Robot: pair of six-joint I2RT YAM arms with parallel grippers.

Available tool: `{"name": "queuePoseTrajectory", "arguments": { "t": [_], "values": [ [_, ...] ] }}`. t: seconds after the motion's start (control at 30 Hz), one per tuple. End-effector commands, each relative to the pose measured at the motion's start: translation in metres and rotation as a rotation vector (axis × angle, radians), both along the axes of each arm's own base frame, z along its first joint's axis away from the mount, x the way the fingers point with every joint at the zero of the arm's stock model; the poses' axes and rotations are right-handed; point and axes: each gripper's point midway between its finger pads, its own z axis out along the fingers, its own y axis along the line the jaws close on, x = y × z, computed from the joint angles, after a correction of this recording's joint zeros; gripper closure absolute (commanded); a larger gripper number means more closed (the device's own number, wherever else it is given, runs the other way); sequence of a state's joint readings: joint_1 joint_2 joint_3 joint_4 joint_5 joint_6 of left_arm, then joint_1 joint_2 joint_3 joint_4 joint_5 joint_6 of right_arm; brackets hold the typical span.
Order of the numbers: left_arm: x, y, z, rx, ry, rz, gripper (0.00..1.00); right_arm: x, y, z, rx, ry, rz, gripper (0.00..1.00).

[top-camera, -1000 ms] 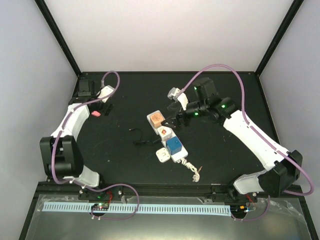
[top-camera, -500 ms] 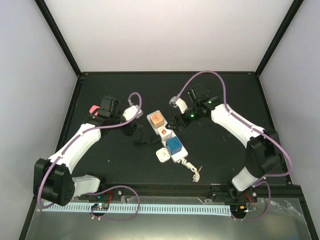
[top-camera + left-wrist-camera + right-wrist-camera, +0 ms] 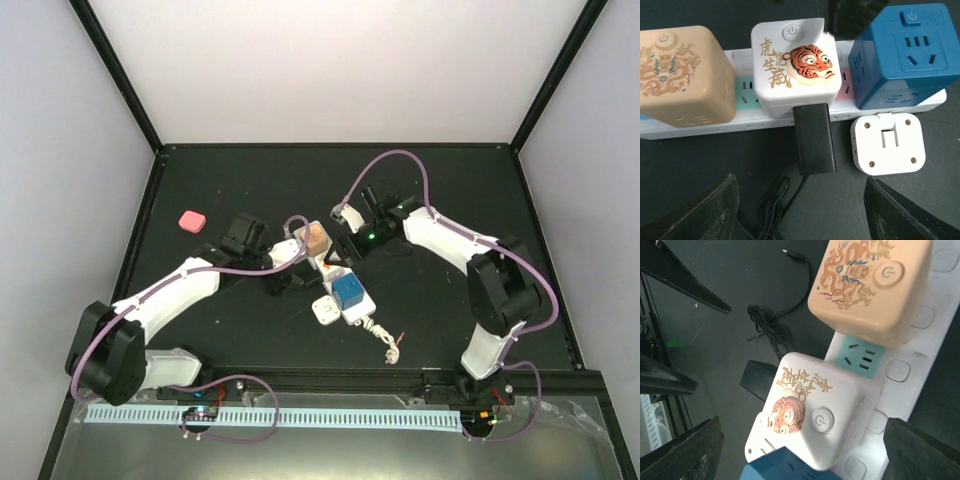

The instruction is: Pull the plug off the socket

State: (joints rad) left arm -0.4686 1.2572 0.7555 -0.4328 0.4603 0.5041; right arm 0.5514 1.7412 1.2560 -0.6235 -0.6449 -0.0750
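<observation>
The socket (image 3: 695, 131) lies flat on the black table (image 3: 450, 310). It is a long white strip carrying 3 cube adapters in a row: a tan cube (image 3: 682, 75), a white tiger cube (image 3: 795, 65) in the middle and a blue cube (image 3: 905, 50). The plug (image 3: 814, 137) is a black block pushed into the side of the white tiger cube, on the long edge of the socket that faces my left arm. Its thin black cable (image 3: 790, 200) trails away from the socket in loose loops. A small white square adapter (image 3: 888, 144) lies just beside that same edge of the socket, next to the blue cube and apart from the plug. The bundled white cord (image 3: 385, 343) lies off the socket's end by the blue cube. A pink block (image 3: 191, 219) lies well apart from the socket, on my left arm's side.

My left gripper (image 3: 799, 181) hangs on the plug's side of the socket. Its fingers (image 3: 710, 210) are spread wide, 1 to each side of the plug and cable, and it holds nothing. My right gripper (image 3: 801, 421) is over the socket from the opposite side, also spread wide. In the right wrist view the white tiger cube sits between its 2 fingers. I cannot tell whether they touch the cube, and nothing is clamped.
</observation>
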Motion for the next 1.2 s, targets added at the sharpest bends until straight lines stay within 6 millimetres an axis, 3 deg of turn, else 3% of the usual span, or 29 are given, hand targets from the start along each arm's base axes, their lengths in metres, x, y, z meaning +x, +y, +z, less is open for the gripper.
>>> {"name": "queuePoseTrajectory", "arguments": {
  "t": [0.0, 0.2, 0.5, 0.73, 0.9, 1.17],
  "values": [
    [0.007, -0.012, -0.013, 0.016, -0.010, -0.014, 0.30, 0.007, 0.013, -0.001, 0.008, -0.011, -0.006, 0.10],
    [0.008, -0.017, -0.036, 0.044, 0.046, -0.006, 0.35, 0.012, 0.018, -0.010, -0.005, -0.013, -0.013, 0.10],
    [0.006, -0.023, -0.050, 0.101, 0.073, -0.037, 0.44, 0.016, 0.017, -0.023, -0.030, 0.008, -0.041, 0.11],
    [0.007, -0.028, -0.044, 0.102, 0.073, -0.036, 0.50, 0.017, 0.018, -0.031, -0.030, 0.021, -0.043, 0.14],
    [0.012, -0.037, -0.039, 0.097, 0.076, -0.028, 0.61, 0.019, 0.018, -0.034, -0.037, 0.021, -0.046, 0.15],
    [0.018, -0.041, -0.049, 0.147, 0.091, -0.018, 0.71, 0.031, 0.006, -0.024, -0.024, 0.010, -0.071, 0.15]
  ]
}}
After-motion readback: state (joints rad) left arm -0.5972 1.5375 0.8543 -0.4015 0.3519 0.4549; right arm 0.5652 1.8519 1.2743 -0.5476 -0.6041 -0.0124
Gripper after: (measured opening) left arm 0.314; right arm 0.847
